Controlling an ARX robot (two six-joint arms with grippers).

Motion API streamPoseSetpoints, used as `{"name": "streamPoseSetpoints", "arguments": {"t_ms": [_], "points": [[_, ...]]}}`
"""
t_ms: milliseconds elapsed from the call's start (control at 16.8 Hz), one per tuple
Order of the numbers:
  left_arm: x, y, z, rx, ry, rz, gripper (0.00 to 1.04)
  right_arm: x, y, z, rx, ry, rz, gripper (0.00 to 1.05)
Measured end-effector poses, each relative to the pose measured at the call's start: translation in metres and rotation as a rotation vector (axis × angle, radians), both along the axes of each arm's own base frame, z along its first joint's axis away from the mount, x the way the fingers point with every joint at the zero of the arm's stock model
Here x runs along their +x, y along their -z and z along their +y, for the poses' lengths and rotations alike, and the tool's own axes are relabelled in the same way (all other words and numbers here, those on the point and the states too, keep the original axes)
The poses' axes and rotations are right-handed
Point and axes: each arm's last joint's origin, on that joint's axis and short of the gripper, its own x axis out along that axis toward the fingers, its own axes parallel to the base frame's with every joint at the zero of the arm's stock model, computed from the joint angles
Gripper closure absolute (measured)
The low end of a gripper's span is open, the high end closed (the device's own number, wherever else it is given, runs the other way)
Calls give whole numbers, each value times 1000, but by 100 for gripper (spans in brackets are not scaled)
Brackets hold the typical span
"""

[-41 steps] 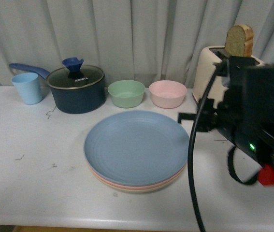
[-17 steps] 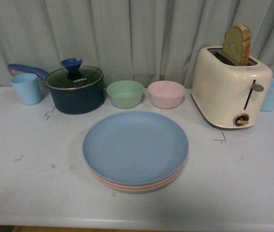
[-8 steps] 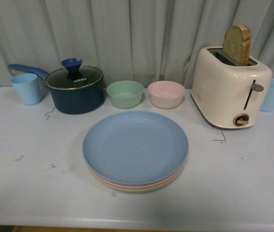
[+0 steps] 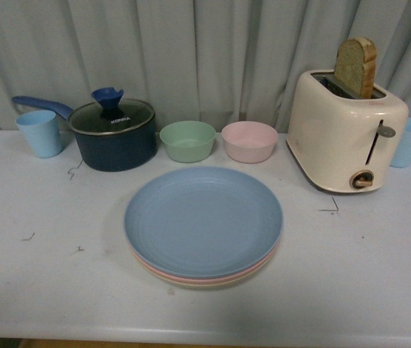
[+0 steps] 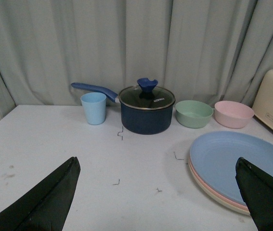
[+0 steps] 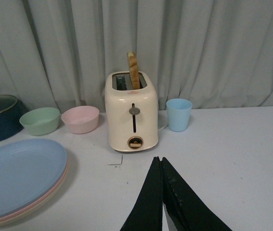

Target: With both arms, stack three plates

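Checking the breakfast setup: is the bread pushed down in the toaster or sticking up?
Sticking up. The bread stands well above the slot of the toaster; the right wrist view shows the same.

A staged kitchen tabletop, more test bench than home.

A cream toaster (image 4: 346,134) holding bread (image 4: 355,67), a lidded navy saucepan (image 4: 113,133), bowls and cups sit on a plain white table (image 4: 38,275) backed by a grey curtain (image 4: 205,51).
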Motion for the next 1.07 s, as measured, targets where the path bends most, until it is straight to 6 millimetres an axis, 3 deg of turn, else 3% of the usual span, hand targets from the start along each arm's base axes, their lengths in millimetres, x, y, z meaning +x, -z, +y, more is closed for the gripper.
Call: {"name": "streamPoseSetpoints", "arguments": {"t_ms": [178, 238, 833, 892, 1071], "points": [[0, 0, 0, 0, 0, 0, 7, -10, 7, 0, 0, -3, 51, 103], [0, 0, 0, 0, 0, 1, 7, -13, 1, 0, 0, -3, -13, 103], [0, 0, 0, 0, 0, 0, 7, -12, 3, 0, 0, -3, 9, 103], [0, 0, 0, 0, 0, 0, 7, -12, 3, 0, 0, -3, 9, 97], [0, 0, 0, 0, 0, 0, 7, -12, 3, 0, 0, -3, 9, 63]]}}
